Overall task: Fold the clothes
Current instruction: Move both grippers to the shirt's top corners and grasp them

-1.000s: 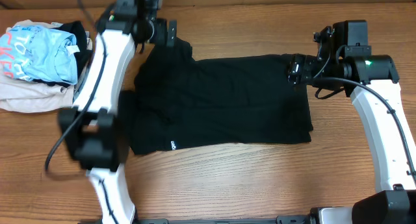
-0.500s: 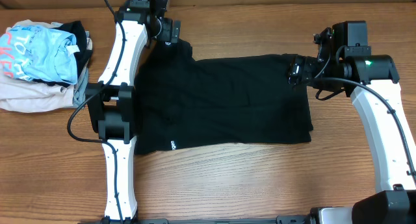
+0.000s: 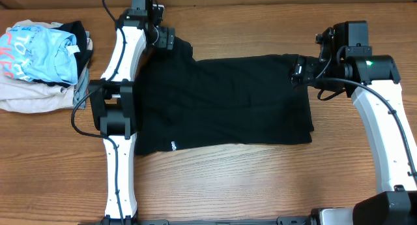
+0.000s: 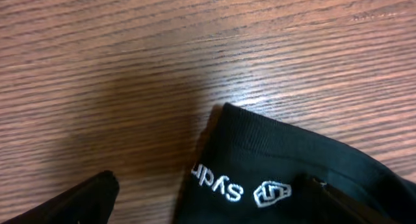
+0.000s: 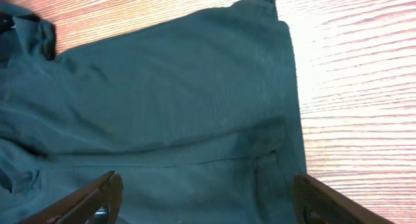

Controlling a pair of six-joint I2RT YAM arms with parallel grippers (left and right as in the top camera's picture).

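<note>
Well, I judge the folding barely begun: the black short-sleeved T-shirt (image 3: 228,101) lies flat as a wide rectangle on the wooden table (image 3: 260,186), perhaps with one fold in, the rest undone. My left gripper (image 3: 164,37) hovers wide open over its far-left corner and my right gripper (image 3: 298,72) wide open over its far-right edge, neither holding cloth. Black on black hides creases and sleeves, and my left arm (image 3: 120,62) covers one edge.

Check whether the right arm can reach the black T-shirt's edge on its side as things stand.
Probably yes: the right gripper hangs open over the black T-shirt there, nothing lying on the cloth.
</note>
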